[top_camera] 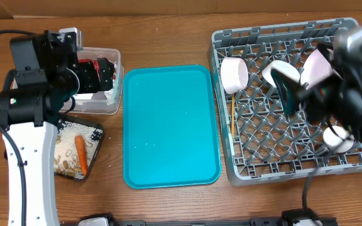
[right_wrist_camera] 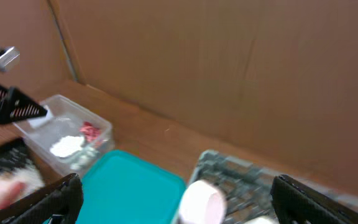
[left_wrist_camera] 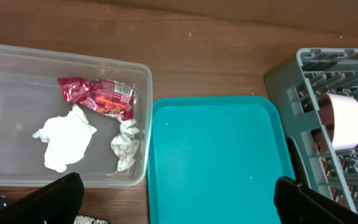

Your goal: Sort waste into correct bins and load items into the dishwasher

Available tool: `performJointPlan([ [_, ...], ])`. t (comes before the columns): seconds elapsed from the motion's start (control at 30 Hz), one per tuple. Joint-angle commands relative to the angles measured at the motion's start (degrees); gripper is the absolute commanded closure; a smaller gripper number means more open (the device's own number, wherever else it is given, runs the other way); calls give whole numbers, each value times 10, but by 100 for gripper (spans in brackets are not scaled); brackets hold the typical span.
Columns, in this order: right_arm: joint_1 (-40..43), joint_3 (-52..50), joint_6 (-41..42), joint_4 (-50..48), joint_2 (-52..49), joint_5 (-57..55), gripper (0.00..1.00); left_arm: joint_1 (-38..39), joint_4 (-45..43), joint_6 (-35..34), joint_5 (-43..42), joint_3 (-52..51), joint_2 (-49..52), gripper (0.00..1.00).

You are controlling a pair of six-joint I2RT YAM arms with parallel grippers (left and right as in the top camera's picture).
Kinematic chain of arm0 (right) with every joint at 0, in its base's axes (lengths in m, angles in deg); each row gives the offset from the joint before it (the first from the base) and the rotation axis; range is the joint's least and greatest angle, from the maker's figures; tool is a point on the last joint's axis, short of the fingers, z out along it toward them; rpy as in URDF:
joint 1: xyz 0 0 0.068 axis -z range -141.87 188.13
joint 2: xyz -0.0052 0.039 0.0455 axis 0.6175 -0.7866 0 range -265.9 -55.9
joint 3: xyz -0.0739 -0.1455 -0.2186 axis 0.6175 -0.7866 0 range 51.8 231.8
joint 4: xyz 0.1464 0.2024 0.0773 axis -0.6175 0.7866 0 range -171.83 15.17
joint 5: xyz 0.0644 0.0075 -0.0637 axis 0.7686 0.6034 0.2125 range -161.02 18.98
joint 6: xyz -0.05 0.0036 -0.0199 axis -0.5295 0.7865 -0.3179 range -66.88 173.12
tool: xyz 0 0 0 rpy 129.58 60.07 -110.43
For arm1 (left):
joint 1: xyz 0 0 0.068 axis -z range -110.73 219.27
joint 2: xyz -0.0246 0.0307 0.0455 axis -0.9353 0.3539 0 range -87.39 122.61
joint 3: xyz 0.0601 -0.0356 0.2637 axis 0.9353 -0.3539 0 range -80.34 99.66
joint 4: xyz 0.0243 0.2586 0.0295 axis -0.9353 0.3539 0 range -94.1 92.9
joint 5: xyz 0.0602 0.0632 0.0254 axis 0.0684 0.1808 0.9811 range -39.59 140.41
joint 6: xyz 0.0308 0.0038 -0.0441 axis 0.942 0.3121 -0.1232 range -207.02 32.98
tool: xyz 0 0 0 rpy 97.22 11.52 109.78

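From overhead, the left arm is hanging over the clear tub (top_camera: 109,103) and hiding most of its contents. The left wrist camera is filling that gap: the red snack wrapper (left_wrist_camera: 98,96) is lying toward the tub's far side, with two wads of crumpled white paper (left_wrist_camera: 64,140) sitting just in front of it. The left gripper (left_wrist_camera: 178,186) is standing wide open, its fingers (left_wrist_camera: 48,202) showing at the frame's bottom corners with nothing between them.

The overhead view is showing the black tray (top_camera: 96,132), just beside the tub, where the carrot piece (top_camera: 80,154) is lying among the crumbly scraps (top_camera: 65,141). The teal tray (top_camera: 168,125) is sitting between the bins and the dish rack (top_camera: 263,135). In the rack a cup (top_camera: 234,74) is lying on its side, a bowl (top_camera: 275,72) and the plate (top_camera: 316,66) are standing near the back, and a thin pale line by the left wall is probably the chopsticks (top_camera: 233,116).

The right wrist view is blurring badly, yet the right gripper (right_wrist_camera: 178,183) is plainly gaping open and empty above the rack.
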Motion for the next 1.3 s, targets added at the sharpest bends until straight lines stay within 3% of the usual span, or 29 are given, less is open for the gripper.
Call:
performJointPlan([
  [0.0,-3,-47,-77,6,52,-9,0,4,-1,15,-6,3,16,0],
  [0.23,0,-247,-77,-23,181,-28,0,4,-1,15,-6,3,40,0],
  [0.4,6,-451,-55,-151,298,-28,0,4,-1,15,-6,3,54,0],
  [0.77,5,-830,92,-420,530,-25,0,4,-1,15,-6,3,77,0],
  [1.0,4,-958,93,-538,591,5,0,4,-1,15,-6,3,78,0],
  [1.27,2,-962,93,-532,591,13,0,4,-1,15,-6,3,78,0],
])
